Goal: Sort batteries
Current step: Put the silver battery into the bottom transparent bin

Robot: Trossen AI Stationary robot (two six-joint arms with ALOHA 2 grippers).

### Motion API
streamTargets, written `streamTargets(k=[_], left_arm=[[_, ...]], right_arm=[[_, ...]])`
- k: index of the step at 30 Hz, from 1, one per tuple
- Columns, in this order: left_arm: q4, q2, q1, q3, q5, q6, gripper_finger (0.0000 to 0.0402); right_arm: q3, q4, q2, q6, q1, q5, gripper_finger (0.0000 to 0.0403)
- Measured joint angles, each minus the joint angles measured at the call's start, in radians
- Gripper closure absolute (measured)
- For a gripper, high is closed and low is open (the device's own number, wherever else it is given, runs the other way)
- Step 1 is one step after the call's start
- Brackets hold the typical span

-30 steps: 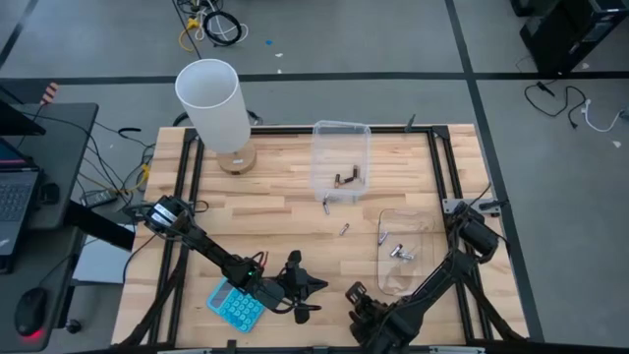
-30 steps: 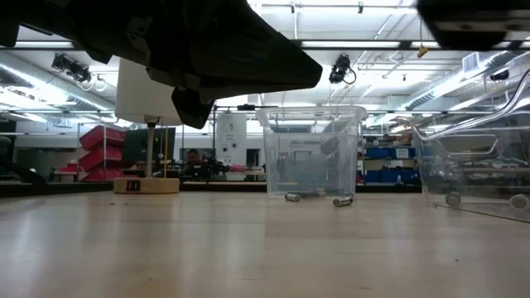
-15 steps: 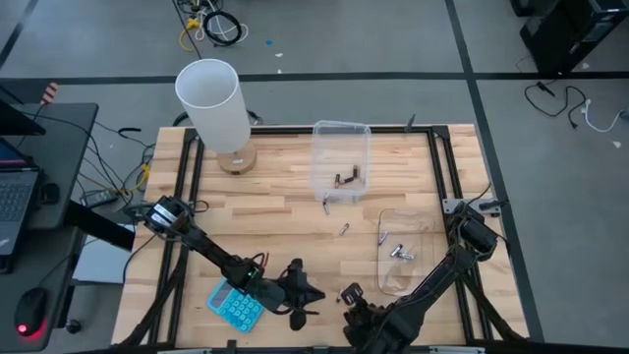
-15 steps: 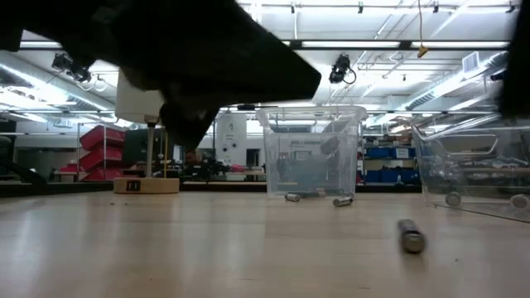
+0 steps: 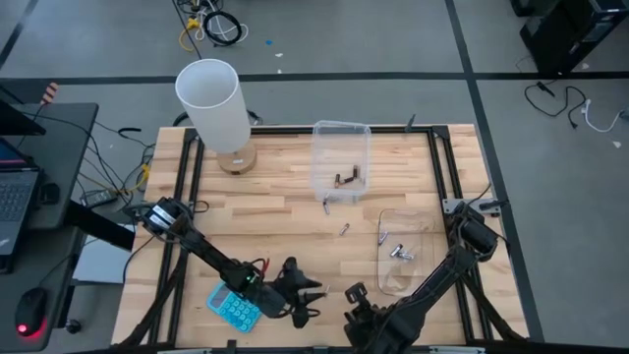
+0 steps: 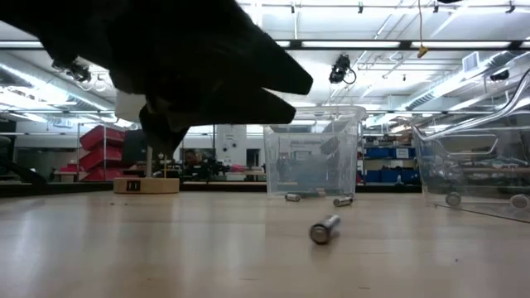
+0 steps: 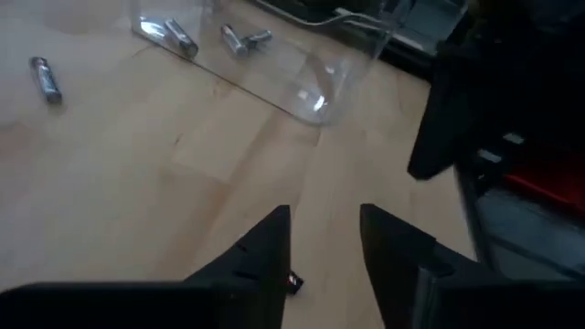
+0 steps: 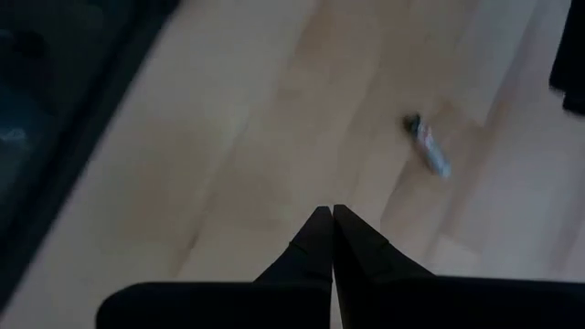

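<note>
My left gripper point(image 7: 322, 219) hovers open over bare wood near the table's front, beside the blue calculator point(image 5: 236, 305); nothing is between its fingers. My right gripper point(image 8: 326, 212) hangs shut just to its right point(image 5: 352, 293), empty. One silvery battery point(image 6: 323, 229) lies on its side on the table in front of them, also in the right wrist view point(image 8: 428, 146). Two more loose batteries point(image 5: 344, 229) point(image 5: 325, 206) lie mid-table. Dark batteries point(image 5: 346, 178) lie in the far clear tub point(image 5: 341, 133), silvery ones point(image 5: 401, 253) in the right clear tub point(image 5: 425, 221).
A white lamp point(image 5: 211, 98) on a wooden foot stands at the far left. The black frame rails point(image 5: 187, 187) run along the table's sides. Bare wood lies between the two tubs and the grippers.
My left gripper has rolled about its own axis and opened; its fingers now show forked in the low view. My right gripper has risen out of the low view. A battery has appeared on the table near the front and rolled toward the table's left.
</note>
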Motion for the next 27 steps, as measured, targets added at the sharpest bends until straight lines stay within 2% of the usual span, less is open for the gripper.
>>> streamTargets(k=[6,9,14,20,27], left_arm=[[-0.159,0.031,-0.020,0.041,-0.072,0.072,0.0247],[-0.145,0.038,-0.036,0.043,-0.130,0.119,0.0247],[-0.077,0.077,-0.067,0.043,-0.142,0.232,0.0247],[-0.074,0.117,-0.064,0.043,-0.216,0.141,0.0247],[-0.099,0.141,-0.055,0.041,-0.213,0.105,0.0247]], right_arm=[[0.000,-0.160,-0.006,0.140,0.047,0.080,0.0403],[0.000,-0.237,-0.016,0.246,0.082,0.125,0.0403],[0.000,-0.305,-0.031,0.391,0.137,0.159,0.0403],[0.000,-0.329,-0.035,0.485,0.179,0.190,0.0403],[0.000,-0.340,-0.035,0.515,0.189,0.219,0.0403]])
